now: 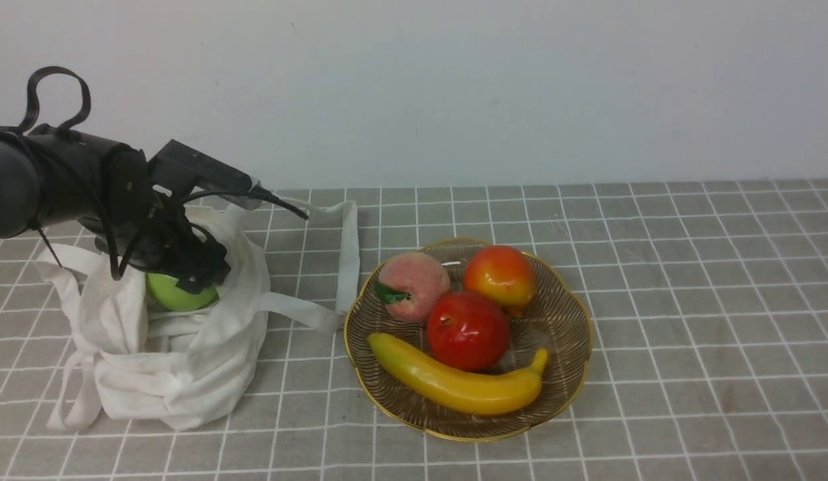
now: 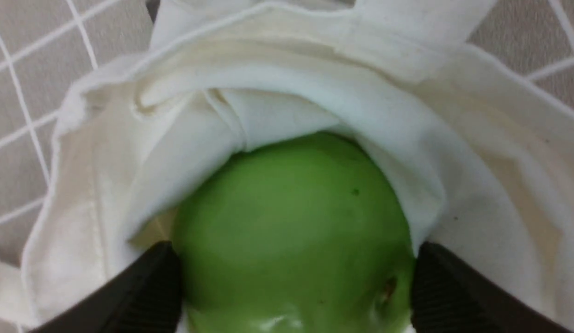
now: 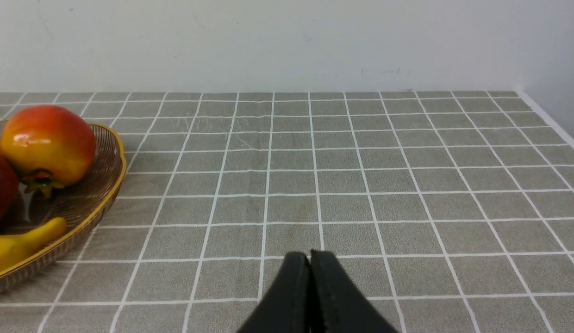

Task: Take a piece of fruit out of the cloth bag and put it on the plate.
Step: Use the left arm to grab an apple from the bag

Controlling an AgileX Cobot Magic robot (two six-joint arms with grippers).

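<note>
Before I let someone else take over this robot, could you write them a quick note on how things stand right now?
Left gripper: its jaws are on either side of the green apple, seemingly at its skin; whether the grip is firm, I can't tell.
Right gripper: shut, holding nothing.
Apple: in the mouth of the white cloth bag, on the robot's left.
Plate: beside the bag, already bearing other fruit.
Done: the left arm has reached the apple.
Left: secure it, lift it out, set it on the plate.
</note>
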